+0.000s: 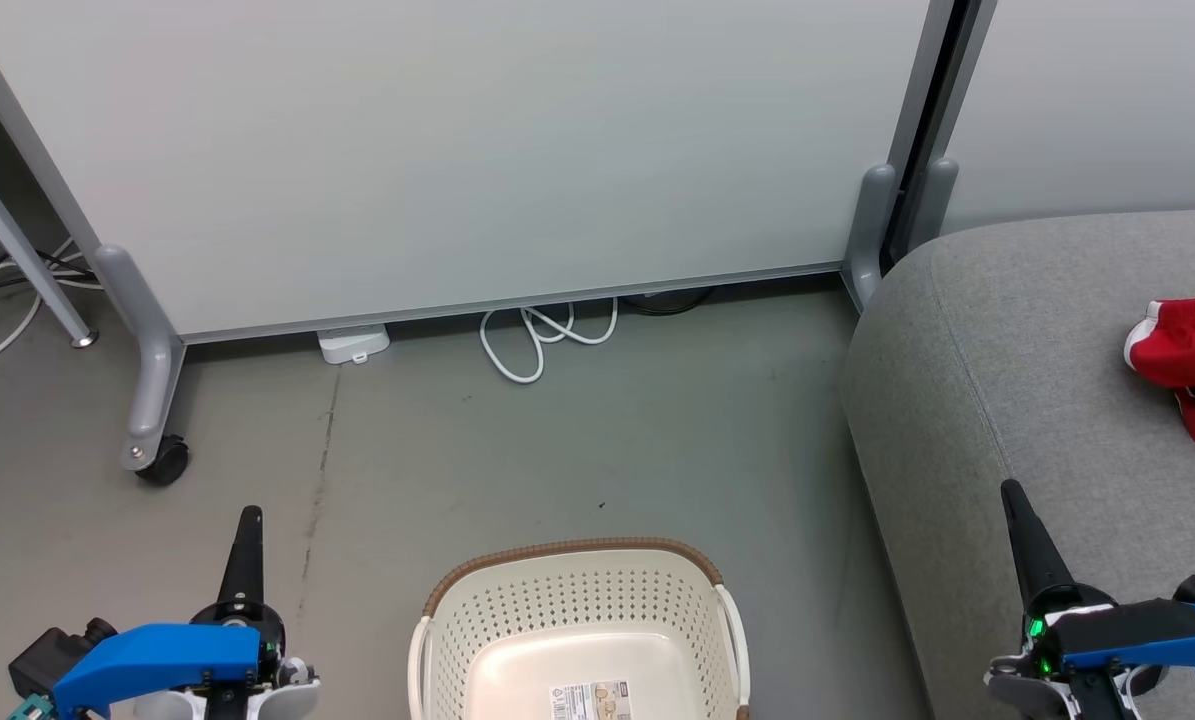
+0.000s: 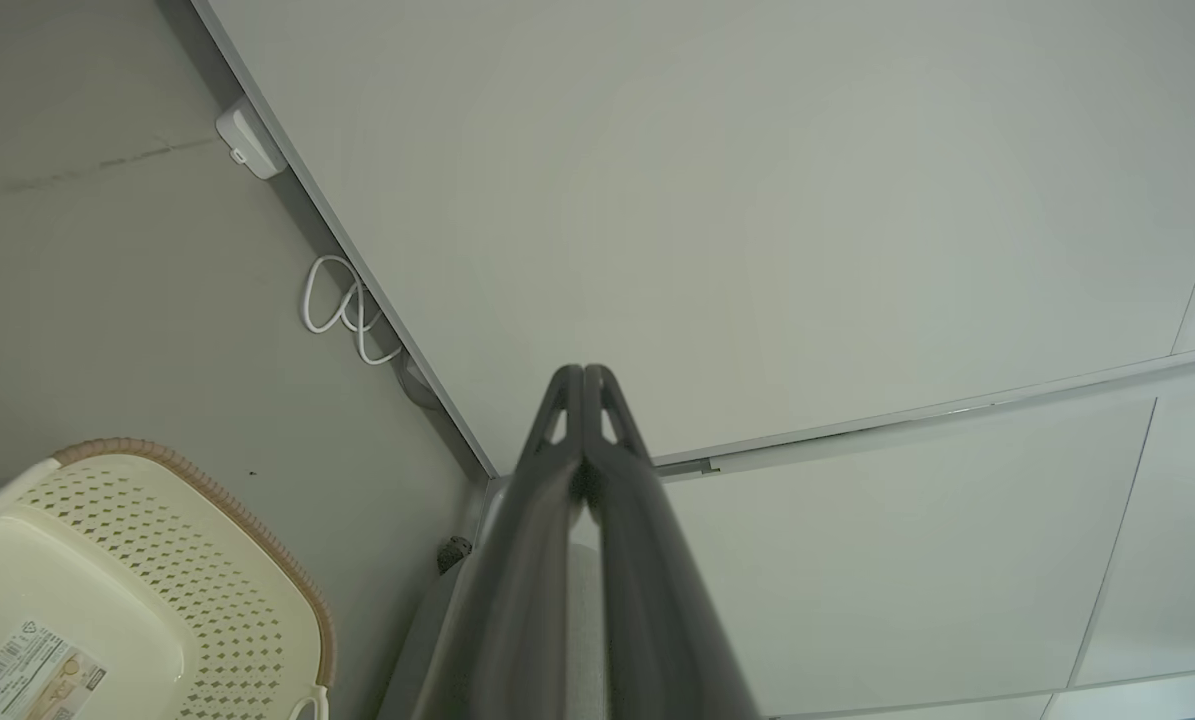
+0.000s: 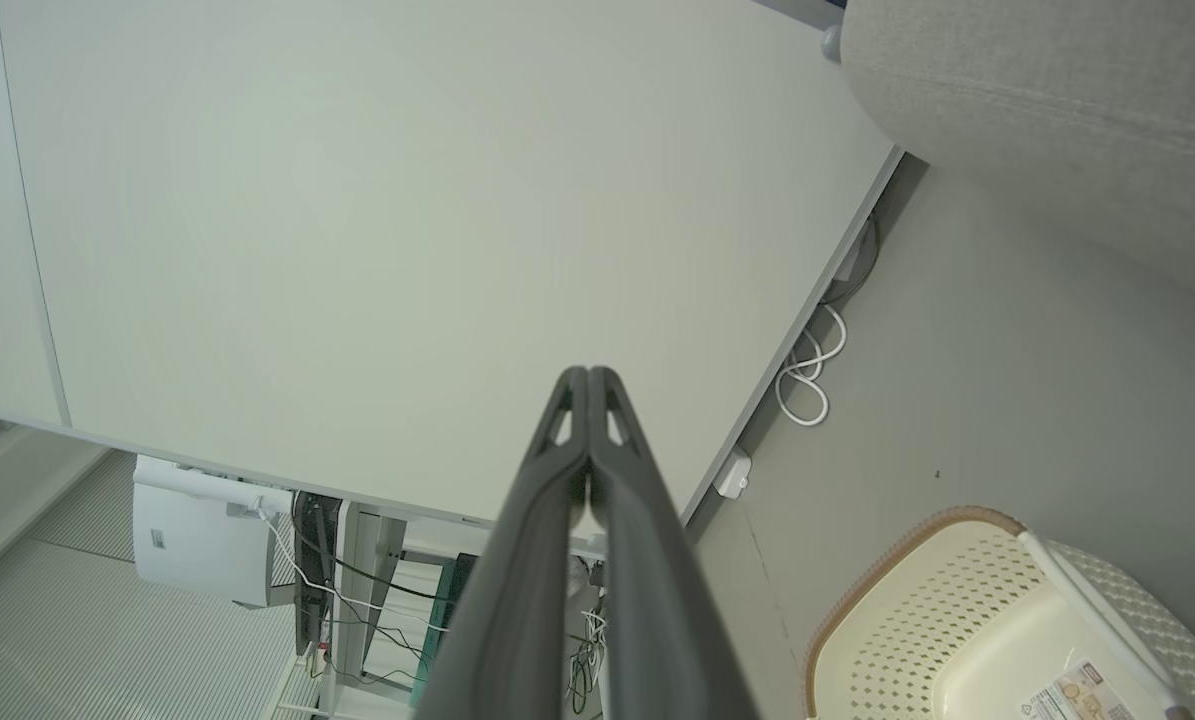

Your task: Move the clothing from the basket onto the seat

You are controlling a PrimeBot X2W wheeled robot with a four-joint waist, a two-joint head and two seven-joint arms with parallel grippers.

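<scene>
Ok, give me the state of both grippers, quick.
Left gripper: closed, holding nothing.
Right gripper: closed, holding nothing.

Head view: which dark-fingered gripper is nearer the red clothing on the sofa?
The right gripper, at the light-grey fabric seat's edge; the left gripper sits beyond the cream perforated basket.

At the right edge of the frame, the clothing [image 1: 1182, 350] is bright red with white trim and black-and-white markings. It lies on the light grey seat [image 1: 1017, 340]. At bottom centre, the basket [image 1: 577, 600] is cream-white, patterned with rows of small holes, with a brown woven-look rim. The floor [image 1: 557, 440] is dull grey. The cable [image 1: 520, 380] at upper centre is white. The left pincer [image 1: 247, 525] and right pincer [image 1: 1015, 498] are black on blue housings.
</scene>
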